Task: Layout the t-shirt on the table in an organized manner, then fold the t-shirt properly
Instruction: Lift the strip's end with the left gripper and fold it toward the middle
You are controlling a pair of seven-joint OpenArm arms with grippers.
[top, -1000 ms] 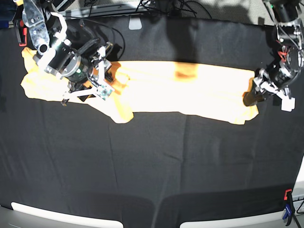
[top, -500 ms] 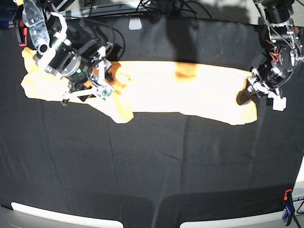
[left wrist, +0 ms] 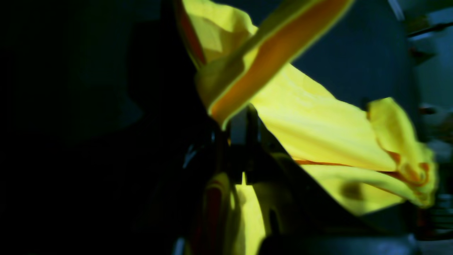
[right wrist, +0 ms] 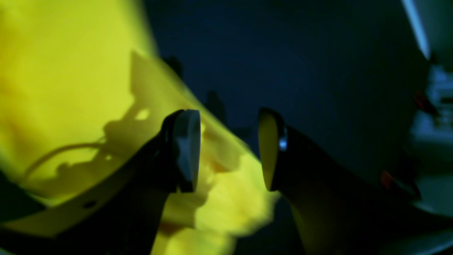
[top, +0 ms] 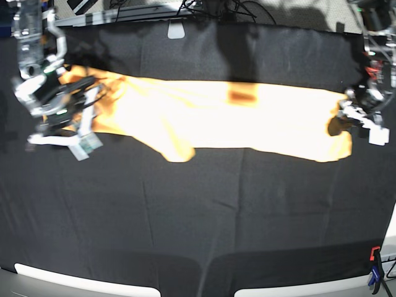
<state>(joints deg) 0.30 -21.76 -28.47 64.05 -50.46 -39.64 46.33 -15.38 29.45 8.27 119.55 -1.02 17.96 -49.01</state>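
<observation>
The yellow-orange t-shirt (top: 247, 120) lies as a long band across the far half of the black table (top: 185, 223). My left gripper (top: 340, 125) is at the shirt's right end and is shut on a raised fold of the t-shirt (left wrist: 318, 124); its dark fingers (left wrist: 247, 141) pinch the hem. My right gripper (top: 93, 94) is at the shirt's left end. It is open in the right wrist view (right wrist: 228, 150), with yellow cloth (right wrist: 70, 88) behind and below its pads (right wrist: 185, 148) and nothing between them. A sleeve flap (top: 178, 148) points toward the front.
A red-and-blue clamp (top: 374, 266) is at the front right corner. Cables and a white tab (top: 176, 30) lie along the back edge. White rims (top: 86, 281) show at the front edge.
The shirt has shifted right; my left gripper moved only a little. My right arm has moved left, away from the shirt's middle.
</observation>
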